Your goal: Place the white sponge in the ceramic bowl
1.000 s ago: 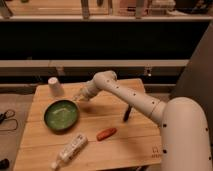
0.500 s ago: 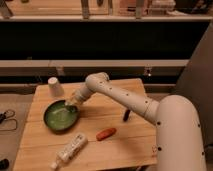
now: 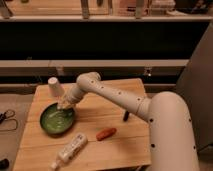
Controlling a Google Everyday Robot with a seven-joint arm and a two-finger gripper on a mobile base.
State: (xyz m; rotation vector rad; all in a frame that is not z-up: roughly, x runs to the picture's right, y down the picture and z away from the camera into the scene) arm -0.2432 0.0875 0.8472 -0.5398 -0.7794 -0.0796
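white sponge (image 3: 62,106) shows only as a small pale patch at the tip of the hand (image 3: 64,104). it seems to sit right at the hand and not loose on the table (image 3: 120,147). its long axis cannot be made out, and i cannot tell whether the hand is clenched on it or has released it.

the one arm reaches down to the green bowl (image 3: 49,128), and the hand hangs over the bowl's far edge, just above the rim on the side nearest the arm. the hollow of the bowl lies just below the hand and a little toward the front of the table. that is the relation that counts: the sponge falls inside only if it is over the hollow, not the rim, so a small shift toward the bowl's middle looks wise before letting go.

inside the bowl i see only pale gleams on the glaze, and cannot say that anything lies in it. an upturned white cup (image 3: 55,86) stands just behind the hand. a white tube (image 3: 70,149) and a red thing (image 3: 105,133) lie well in front of it, outside the bowl.
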